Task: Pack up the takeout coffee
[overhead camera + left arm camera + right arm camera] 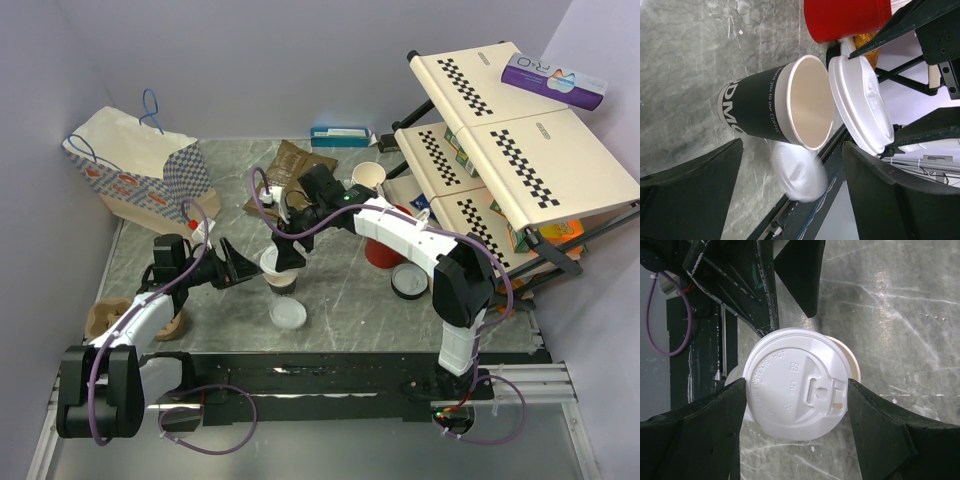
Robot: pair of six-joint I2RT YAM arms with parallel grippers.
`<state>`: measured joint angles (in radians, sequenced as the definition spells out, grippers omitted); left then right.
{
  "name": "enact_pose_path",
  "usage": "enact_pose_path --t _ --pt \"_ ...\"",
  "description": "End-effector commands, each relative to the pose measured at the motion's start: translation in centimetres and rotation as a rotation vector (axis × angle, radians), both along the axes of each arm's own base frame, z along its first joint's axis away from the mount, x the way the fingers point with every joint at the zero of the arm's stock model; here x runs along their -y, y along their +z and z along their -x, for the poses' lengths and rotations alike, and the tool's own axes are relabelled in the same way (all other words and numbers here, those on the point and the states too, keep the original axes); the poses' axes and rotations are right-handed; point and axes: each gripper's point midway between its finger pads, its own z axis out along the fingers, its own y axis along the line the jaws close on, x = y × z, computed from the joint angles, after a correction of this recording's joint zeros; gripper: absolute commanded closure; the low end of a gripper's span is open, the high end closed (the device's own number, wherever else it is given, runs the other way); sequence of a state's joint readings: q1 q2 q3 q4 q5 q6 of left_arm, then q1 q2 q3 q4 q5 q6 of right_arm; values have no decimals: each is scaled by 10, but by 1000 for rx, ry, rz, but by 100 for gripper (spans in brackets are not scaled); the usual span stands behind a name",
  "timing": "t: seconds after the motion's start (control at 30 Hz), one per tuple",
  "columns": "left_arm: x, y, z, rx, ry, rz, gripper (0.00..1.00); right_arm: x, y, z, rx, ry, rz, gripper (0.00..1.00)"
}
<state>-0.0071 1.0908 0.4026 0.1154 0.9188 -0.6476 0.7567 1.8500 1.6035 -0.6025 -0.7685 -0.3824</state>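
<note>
Step in hand (judged): fit lid to cup, before any bagging.

1. Tabletop (350, 325): grey marble. Bag (135, 170) stands far L, mouth up; prob. the packing target.
2. L pincer (792, 146): jaws wide, tips short of the cup, neither touching. Rec.: close on the dark sleeve below the rim, w/ light force only. Too much squeeze would likely ovalise the paper wall, and the lid won't snap on.
3. R pincer (796, 385): clamped on the lid's edge, holding it over the cup.
4. Cup (760, 107): upright at tabletop ctr, just ahead of L pincer. Mouth uncovered; inside looks empty.
5. Lid (860, 105): not seated. R wrist view shows the cup rim peeking out on one side, so the lid is off-ctr. L wrist view shows a gap, w/ the lid tilted vs. the rim. Rec.: shift until the rim is hidden all round, level it, then press straight down. A tilted push risks tipping the cup.
6. Spare lid (288, 314): in mid-air above tabletop, near the cup, arm side. Keep clear.
</note>
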Motion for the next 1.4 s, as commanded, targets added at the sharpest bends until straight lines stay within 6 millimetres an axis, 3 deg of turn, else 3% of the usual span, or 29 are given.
enact_pose_path --t 0.0,0.13,0.2,0.23,0.3,0.33,0.37,0.43,0.5,0.53,0.57,0.63,0.7,0.8,0.9,0.93,1.1,1.37 --pt "-1 8 -7 49 1 -7 13 -11 22 -8 50 -4 -58 18" --pt "-5 10 -11 62 14 -44 11 -4 34 -16 116 -20 -56 18" --pt "-7 15 -15 101 15 -72 10 9 46 -19 189 -31 -51 18" --pt "-8 16 -15 108 12 -78 10 17 37 -16 196 -28 -29 18" --pt "-9 21 -19 140 9 -96 9 35 47 -14 296 -30 -19 18" --pt "-9 23 -21 152 9 -103 9 47 32 -8 294 -31 19 18" --pt "-10 25 -23 172 3 -113 9 58 41 -6 348 -36 23 18" --pt "-11 30 -30 205 3 -131 10 79 21 6 331 -43 82 18" --pt "-13 35 -35 242 1 -151 10 98 23 11 353 -73 100 18" --pt "-14 36 -37 252 3 -160 10 110 8 19 327 -77 135 18" --pt "-15 37 -38 266 2 -172 9 119 13 20 344 -100 133 18" --pt "-15 40 -40 284 0 -181 9 132 4 26 331 -110 156 18" --pt "-17 42 -42 296 1 -198 9 137 10 26 356 -119 138 18" --pt "-19 48 -44 316 5 -218 8 126 19 19 371 -110 104 18" --pt "-23 52 -46 321 17 -247 8 100 36 4 380 -87 42 18" --pt "-24 54 -46 327 21 -258 8 91 28 1 357 -66 48 18" --pt "-37 62 -54 324 104 -324 5 41 30 -5 365 43 -12 18" --pt "-68 48 -57 154 269 -292 1 -2 7 0 331 152 -3 18"
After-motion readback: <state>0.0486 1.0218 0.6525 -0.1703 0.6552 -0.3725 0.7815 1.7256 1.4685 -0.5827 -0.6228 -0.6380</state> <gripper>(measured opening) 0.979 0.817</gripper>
